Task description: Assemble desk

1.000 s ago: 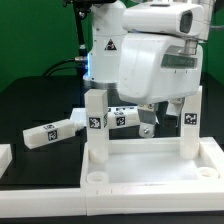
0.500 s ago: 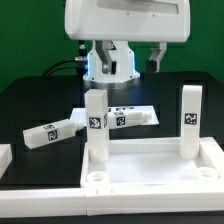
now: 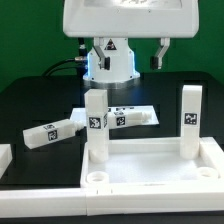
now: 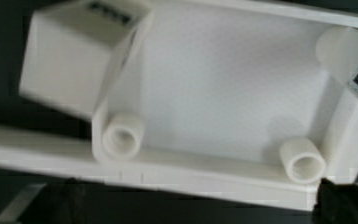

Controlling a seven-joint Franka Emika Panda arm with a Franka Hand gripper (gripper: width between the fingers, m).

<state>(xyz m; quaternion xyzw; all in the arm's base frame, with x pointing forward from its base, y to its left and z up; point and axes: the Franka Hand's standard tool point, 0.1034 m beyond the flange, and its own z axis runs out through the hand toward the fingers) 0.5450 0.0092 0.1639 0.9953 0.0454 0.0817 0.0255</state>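
You have the gripper raised high above the worktop, its fingers spread wide apart with nothing between them. Under it the desk top lies flat at the worktop's front edge, rim upward. The left standing leg stands upright in its rear corner on the exterior view's left. The right standing leg stands upright in the rear corner on that view's right. Each shows a tag. The wrist view looks down into the desk top and onto the two round, empty front sockets. Behind the desk top, the first loose leg lies on its side toward the exterior view's left. The second loose leg lies on its side at the marker board; you cannot tell whether it rests on the board.
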